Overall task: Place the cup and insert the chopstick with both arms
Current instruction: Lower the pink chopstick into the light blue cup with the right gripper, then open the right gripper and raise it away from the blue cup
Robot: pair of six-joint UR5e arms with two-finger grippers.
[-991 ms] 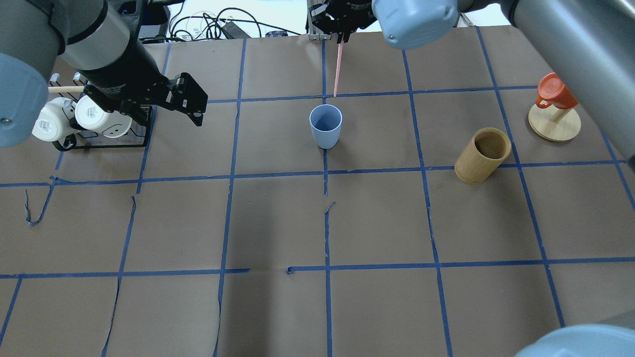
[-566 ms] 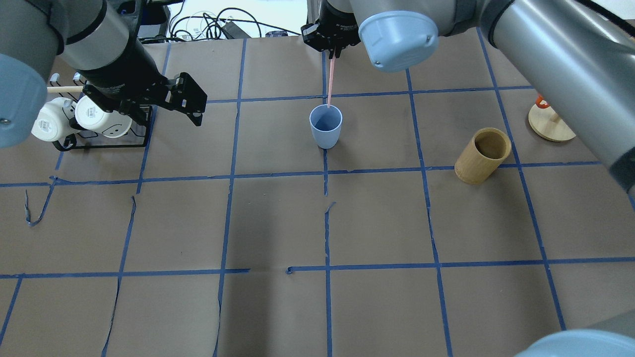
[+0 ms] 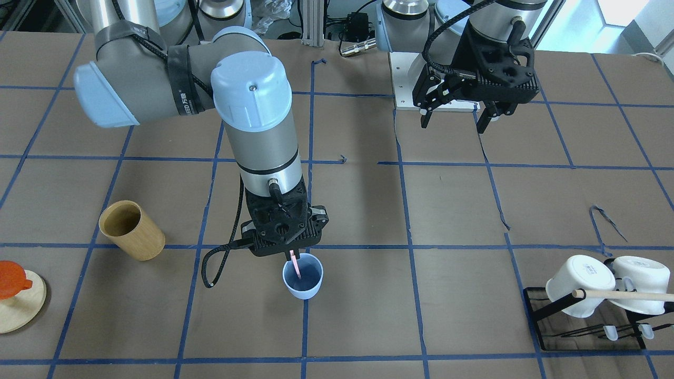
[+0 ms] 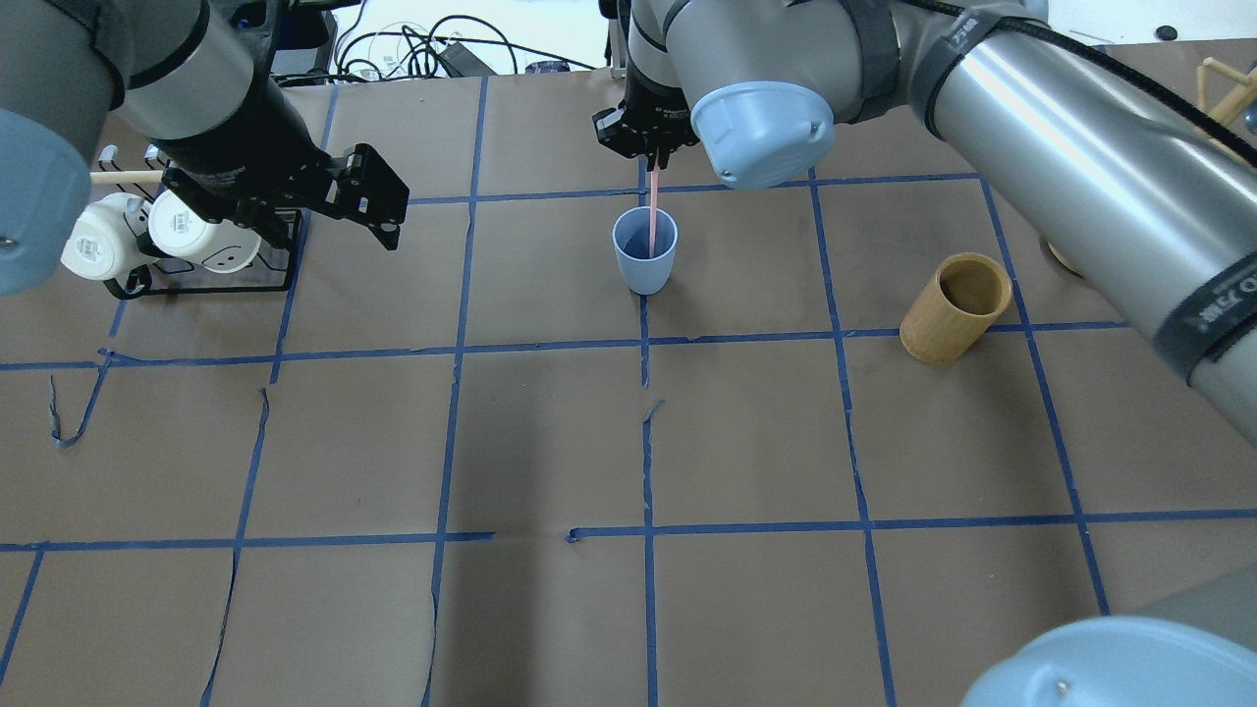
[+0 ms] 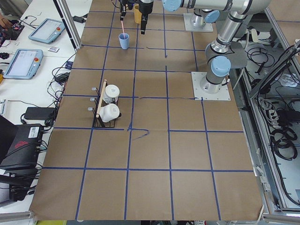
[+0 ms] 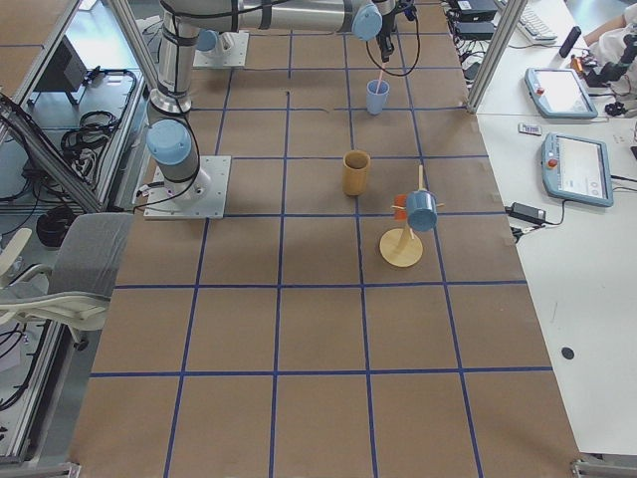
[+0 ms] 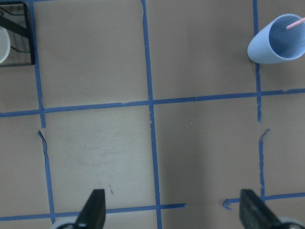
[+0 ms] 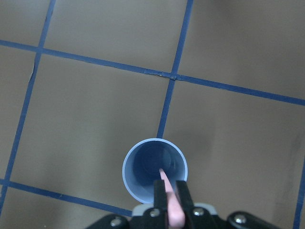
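Two arms reach over a table (image 4: pixel 550 442) covered in brown paper and marked into squares with blue tape. The cup (image 4: pixel 645 253) stands upright on one of the tape lines near the middle of the table, its mouth open to the top. The right gripper (image 4: pixel 653 163) hangs straight above it with its fingers pointing down, pinched together on the upper part of the chopstick (image 4: pixel 652 208). The stick hangs nearly upright, and its lower end is inside the cup, below the rim. The right wrist view shows the tip over the cup's floor, but whether it touches the floor I cannot tell.

The left gripper (image 4: pixel 398 216) hovers above the table on the robot's left side, well apart from the cup. Its fingers are spread wide with nothing between them – its wrist view shows only bare paper and tape under the gap, with the cup at the upper right corner. Well apart from that gripper is a black wire rack (image 4: pixel 201 280) holding two white mugs (image 4: pixel 182 224) on their sides.

On the robot's right, a tan wooden cylinder (image 4: pixel 955 309) stands upright with its mouth open, well apart from the cup. Beyond it, near the table's edge, is a round wooden stand (image 3: pixel 18 308) with an orange cup (image 3: pixel 11 279) on it.
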